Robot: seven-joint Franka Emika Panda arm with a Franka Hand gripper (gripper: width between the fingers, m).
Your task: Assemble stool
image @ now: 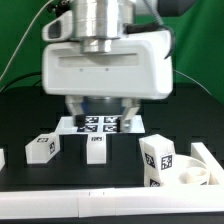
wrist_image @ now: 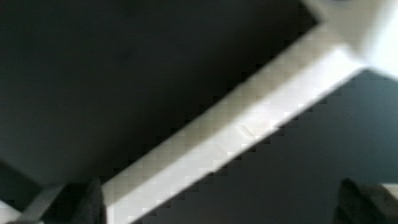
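1. gripper (image: pixel 98 108): over the marker board (image: pixel 98 123), fingers (wrist_image: pixel 68 202) spread wide, holding nothing.
2. seat (image: pixel 192 176): on desk (image: pixel 20 120), off the board toward ext. view's right, nearer cam.
3. one leg (image: pixel 157 160) at seat's edge; on or beside it, can't tell.
4. other legs (image: pixel 42 147) loose just past the board, cam side.
5. step: prob. picking first part; next = drop fingers astride a leg, then close.

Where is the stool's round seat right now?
The round seat lies on the black table at the exterior view's lower right, next to an upright tagged leg.
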